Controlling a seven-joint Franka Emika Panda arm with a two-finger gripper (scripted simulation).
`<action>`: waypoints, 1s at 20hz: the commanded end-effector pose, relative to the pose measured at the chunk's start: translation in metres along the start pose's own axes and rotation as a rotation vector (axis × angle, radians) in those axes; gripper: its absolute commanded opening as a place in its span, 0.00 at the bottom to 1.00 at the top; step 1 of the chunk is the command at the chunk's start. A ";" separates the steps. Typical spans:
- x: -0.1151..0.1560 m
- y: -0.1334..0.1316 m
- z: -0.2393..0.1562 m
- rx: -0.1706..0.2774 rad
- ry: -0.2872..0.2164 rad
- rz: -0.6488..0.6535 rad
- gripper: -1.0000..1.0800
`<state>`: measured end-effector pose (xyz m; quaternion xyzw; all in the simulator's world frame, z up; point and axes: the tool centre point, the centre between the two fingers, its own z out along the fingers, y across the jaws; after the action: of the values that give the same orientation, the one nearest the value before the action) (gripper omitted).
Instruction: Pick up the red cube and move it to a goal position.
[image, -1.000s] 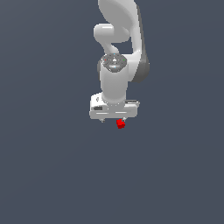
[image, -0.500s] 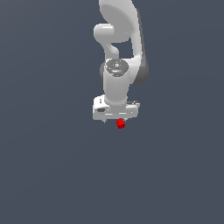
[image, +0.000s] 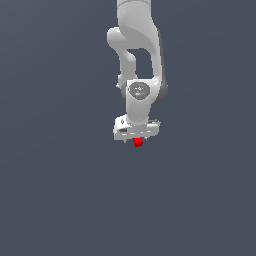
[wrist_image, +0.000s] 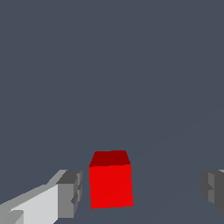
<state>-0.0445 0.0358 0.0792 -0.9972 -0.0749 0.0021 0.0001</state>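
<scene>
You see flat, even, dim render light; no glare, no blur, no edge distortion. The red cube (wrist_image: 110, 183) has a darker side face and casts no visible shadow.

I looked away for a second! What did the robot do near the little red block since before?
The white robot arm sank lower, bringing its gripper down around the small bright red cube. Nothing was grabbed: the grey fingers are open on either side of the cube and do not touch it. The cube stayed in the same spot on the dark grey floor.
</scene>
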 end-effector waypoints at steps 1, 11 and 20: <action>-0.008 -0.007 0.018 0.001 0.002 -0.018 0.96; -0.025 -0.021 0.058 0.001 0.004 -0.058 0.96; -0.025 -0.021 0.059 -0.001 0.004 -0.058 0.00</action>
<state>-0.0725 0.0530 0.0197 -0.9946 -0.1041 0.0000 0.0001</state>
